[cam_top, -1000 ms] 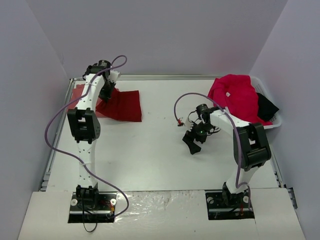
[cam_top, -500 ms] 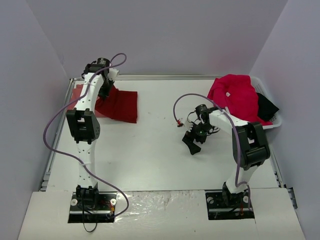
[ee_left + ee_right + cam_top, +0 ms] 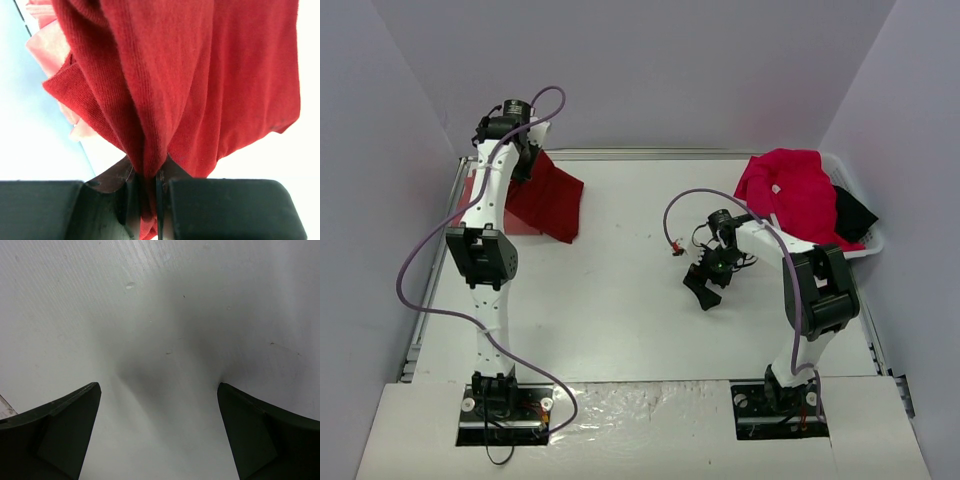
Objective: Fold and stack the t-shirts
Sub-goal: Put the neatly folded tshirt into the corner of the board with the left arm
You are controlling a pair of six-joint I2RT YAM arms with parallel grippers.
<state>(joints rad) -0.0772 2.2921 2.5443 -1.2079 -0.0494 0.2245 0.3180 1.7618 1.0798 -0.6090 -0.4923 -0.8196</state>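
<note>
The left jaws are clenched on a bunched fold of the dark crimson t-shirt [image 3: 200, 90], and in the left wrist view we see the cloth pinched tight between the two black fingers [image 3: 225, 210]. From there the shirt [image 3: 548, 200] hangs in loose folds at the far left corner of the surface [image 3: 620, 300], with the left arm [image 3: 485, 250] reaching over it. Beneath and beside it we see the salmon-pink t-shirt [image 3: 47, 45] lying on the surface. The right jaws are released and spread wide, holding nothing, low over bare surface [image 3: 175, 300] right of centre. Farther right, the raspberry t-shirt [image 3: 785, 190] is heaped in the white basket [image 3: 868, 245], partly over a dark garment [image 3: 855, 212].
</note>
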